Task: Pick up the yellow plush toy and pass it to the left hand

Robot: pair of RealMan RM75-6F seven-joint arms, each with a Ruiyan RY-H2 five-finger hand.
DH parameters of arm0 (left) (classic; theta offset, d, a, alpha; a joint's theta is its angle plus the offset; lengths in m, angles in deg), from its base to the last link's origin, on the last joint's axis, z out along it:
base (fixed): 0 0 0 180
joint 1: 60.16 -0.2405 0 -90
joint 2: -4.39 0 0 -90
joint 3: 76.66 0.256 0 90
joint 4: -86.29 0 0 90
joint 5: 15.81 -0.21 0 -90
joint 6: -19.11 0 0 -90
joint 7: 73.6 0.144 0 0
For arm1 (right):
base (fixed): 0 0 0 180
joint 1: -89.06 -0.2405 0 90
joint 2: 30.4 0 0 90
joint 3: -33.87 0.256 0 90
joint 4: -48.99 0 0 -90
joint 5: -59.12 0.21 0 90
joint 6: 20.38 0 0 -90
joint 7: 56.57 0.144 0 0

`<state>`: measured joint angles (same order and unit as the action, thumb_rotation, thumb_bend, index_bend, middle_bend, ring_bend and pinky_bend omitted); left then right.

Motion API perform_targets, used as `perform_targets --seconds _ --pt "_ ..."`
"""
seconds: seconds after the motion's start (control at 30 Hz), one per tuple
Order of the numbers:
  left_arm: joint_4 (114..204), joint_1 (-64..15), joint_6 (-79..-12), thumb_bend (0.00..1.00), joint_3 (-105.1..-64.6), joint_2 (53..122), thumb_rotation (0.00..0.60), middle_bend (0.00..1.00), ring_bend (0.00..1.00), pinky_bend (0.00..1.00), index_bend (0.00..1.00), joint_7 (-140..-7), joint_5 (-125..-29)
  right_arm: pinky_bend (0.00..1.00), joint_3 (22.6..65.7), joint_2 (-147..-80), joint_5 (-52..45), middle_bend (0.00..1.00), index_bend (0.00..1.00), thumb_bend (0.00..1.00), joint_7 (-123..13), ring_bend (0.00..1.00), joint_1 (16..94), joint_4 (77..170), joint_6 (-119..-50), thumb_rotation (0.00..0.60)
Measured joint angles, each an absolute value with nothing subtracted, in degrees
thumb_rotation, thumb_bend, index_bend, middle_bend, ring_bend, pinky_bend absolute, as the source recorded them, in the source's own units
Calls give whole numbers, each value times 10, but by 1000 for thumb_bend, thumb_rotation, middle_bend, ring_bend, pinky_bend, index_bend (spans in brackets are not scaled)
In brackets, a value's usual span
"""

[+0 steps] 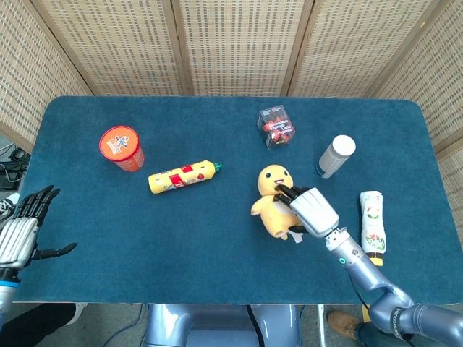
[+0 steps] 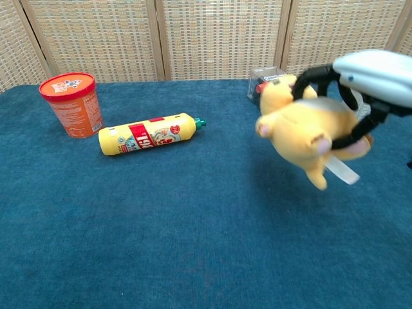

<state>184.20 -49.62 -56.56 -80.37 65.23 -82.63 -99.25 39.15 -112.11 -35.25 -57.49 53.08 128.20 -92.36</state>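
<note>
One yellow plush toy (image 1: 270, 201) gripped, right hand (image 1: 312, 212)

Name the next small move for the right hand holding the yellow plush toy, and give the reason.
Probably carry it further left across the table. The right hand grips the yellow plush toy clear of the blue table, as the chest view shows, while the left hand waits open at the far left edge, fingers spread. A wide gap remains between them.

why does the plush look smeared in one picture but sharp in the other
Chest view: the plush is motion-blurred, its edges soft in the right hand, while the bottle stays crisp. Head view: plush and hand look sharp.
</note>
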Motion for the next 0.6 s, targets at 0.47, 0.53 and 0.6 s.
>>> perform_targets --seconds 0.47,0.53,0.6 --pt "1776 -396 -447 0 -832 628 600 0 0 0 0 -1139 -1023 694 478 -1188 -377 613 652 523 -562 632 444 1272 -946 600" --pt "1753 -375 -434 0 -836 629 600 0 0 0 0 -1195 -1036 694 485 -1197 -377 613 653 524 -563 632 436 1267 -949 600" --pt "1738 -359 -423 0 -840 631 600 0 0 0 0 -1234 -1044 694 492 -1209 -379 613 654 525 -562 632 427 1262 -955 600"
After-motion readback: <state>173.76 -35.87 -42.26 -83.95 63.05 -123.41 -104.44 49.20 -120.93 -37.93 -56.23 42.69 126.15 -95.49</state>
